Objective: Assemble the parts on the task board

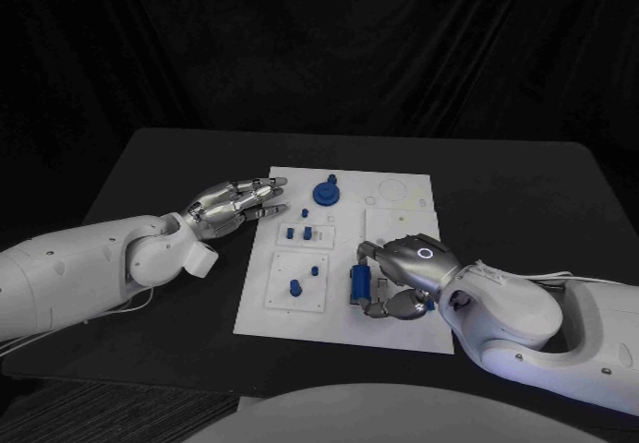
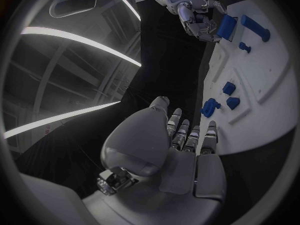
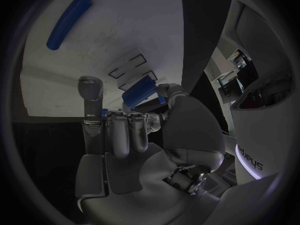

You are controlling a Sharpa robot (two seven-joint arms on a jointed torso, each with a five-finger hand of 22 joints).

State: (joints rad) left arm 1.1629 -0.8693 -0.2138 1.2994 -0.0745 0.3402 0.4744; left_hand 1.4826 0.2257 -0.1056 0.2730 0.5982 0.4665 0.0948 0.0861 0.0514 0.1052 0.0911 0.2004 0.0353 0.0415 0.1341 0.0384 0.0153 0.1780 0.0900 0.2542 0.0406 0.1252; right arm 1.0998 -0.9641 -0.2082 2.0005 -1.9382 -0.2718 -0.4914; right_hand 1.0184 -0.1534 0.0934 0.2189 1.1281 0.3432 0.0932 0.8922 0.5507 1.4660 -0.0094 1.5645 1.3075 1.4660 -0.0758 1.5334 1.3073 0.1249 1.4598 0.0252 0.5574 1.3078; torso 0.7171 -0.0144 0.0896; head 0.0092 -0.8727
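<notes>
The white task board (image 1: 400, 325) lies in the middle of the black table. My right hand (image 1: 407, 268) is over the board's near right part and pinches a short blue cylinder (image 1: 358, 284) between thumb and fingers; the right wrist view shows the same cylinder (image 3: 139, 91) at the fingertips of that hand (image 3: 125, 135). My left hand (image 1: 237, 203) hovers at the board's far left edge with its fingers stretched out and nothing in them. A round blue part (image 1: 326, 193) sits at the board's far end. Small blue pegs (image 1: 307, 231) stand in the left plates.
A tall blue peg stands upright in the near left plate. In the left wrist view the left hand (image 2: 181, 145) is over bare black table beside the board (image 2: 269, 85), near several blue pieces (image 2: 210, 107). The table's left side is bare.
</notes>
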